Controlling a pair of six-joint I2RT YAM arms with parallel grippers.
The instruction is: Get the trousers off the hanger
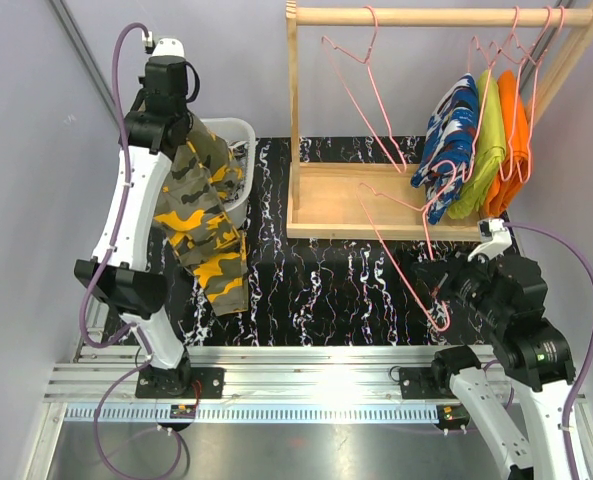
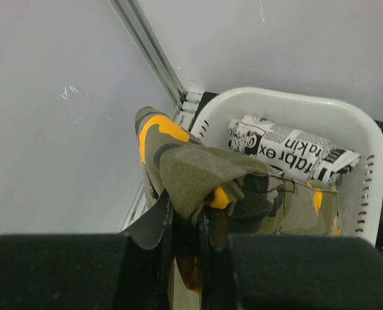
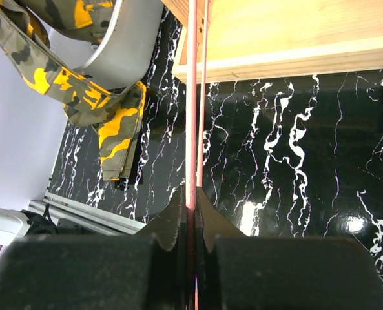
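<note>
Left fingers (image 2: 173, 226) are pinching a fold of the olive camouflage trousers (image 1: 201, 215), nearly closed on the cloth. The garment is hanging over the white basket's rim, partly inside it, its legs trailing toward the bench (image 1: 326, 290).

Black-white print trousers (image 2: 288, 152) are lying inside the basket.

Right fingers (image 3: 182, 213) are clamping shut on a bare pink hanger (image 3: 192, 97), well right of the basket.

Blue print trousers (image 1: 446, 140) are hanging on a rack (image 1: 376, 205), far right of the basket.

Judgement: the step in hand is depositing the camouflage pair. The next move is calling for lifting the rest of the cloth over the basket rim, then opening.
</note>
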